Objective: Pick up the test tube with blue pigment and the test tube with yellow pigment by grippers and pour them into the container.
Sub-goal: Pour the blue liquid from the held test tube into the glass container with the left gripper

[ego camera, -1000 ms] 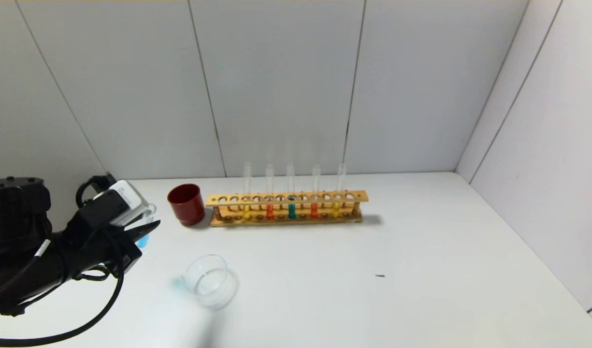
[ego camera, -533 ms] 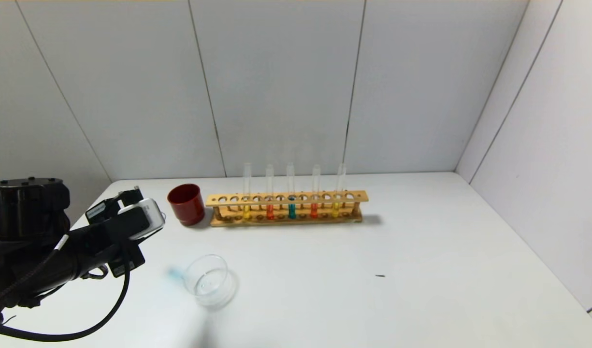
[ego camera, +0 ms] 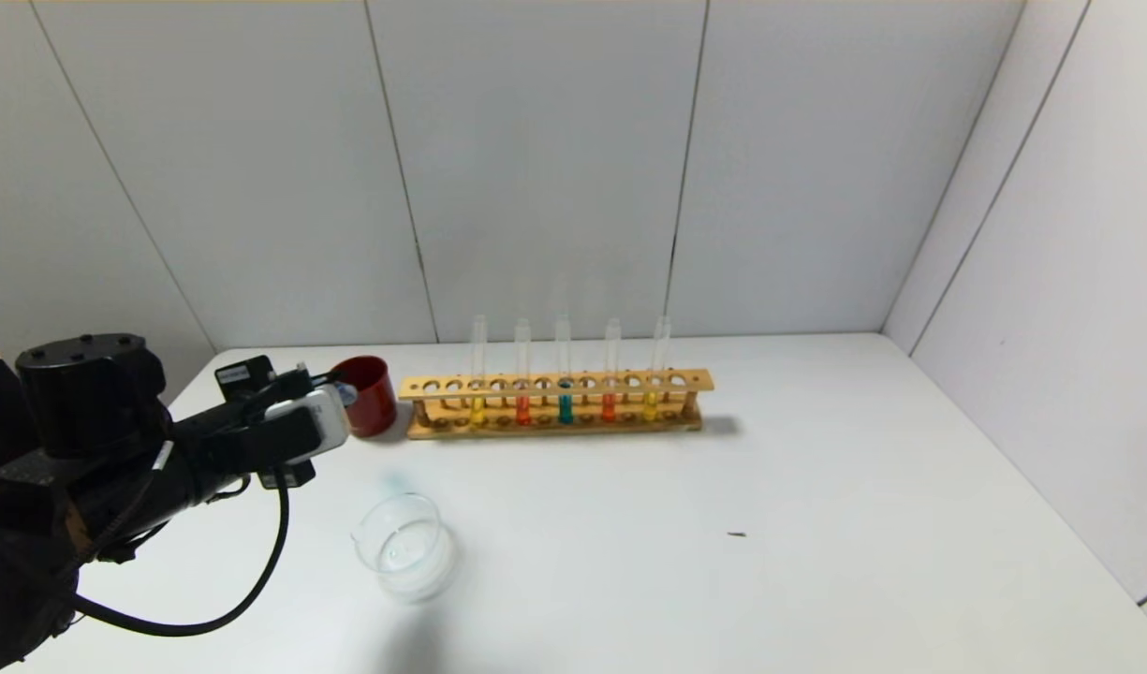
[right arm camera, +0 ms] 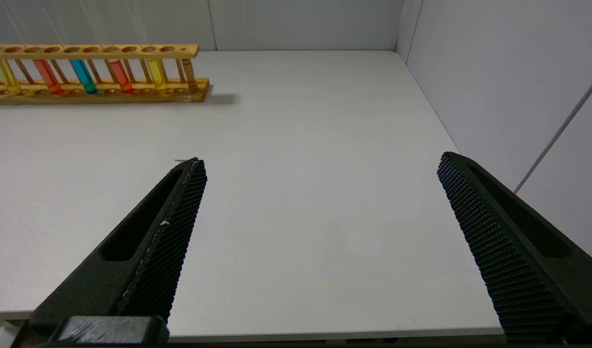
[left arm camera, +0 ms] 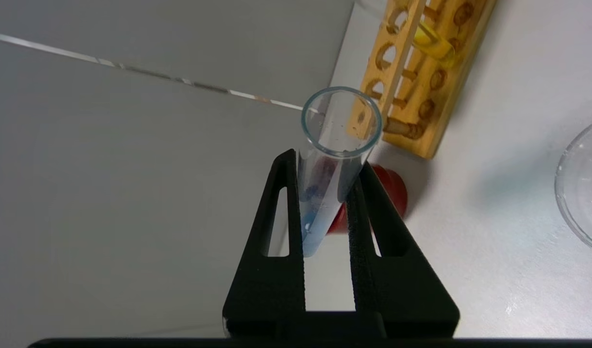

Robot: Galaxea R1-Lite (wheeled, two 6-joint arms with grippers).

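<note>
My left gripper is shut on a clear test tube with a little pale blue liquid at its round bottom; it hovers at the left, just beside the red cup. Another test tube with teal-blue pigment stands in the middle of the wooden rack, with yellow tubes at its left and right. The clear glass container sits in front of the rack, nearer to me, and its rim shows in the left wrist view. My right gripper is open and empty over the table's near right part.
A dark red cup stands left of the wooden rack, partly behind my left gripper. Two orange-red tubes also stand in the rack. Grey walls close the back and the right side. A small dark speck lies on the table.
My left arm has swung to the right with the blue tube, from the table's left edge to just beside the red cup. Rack and dish have not moved.
</note>
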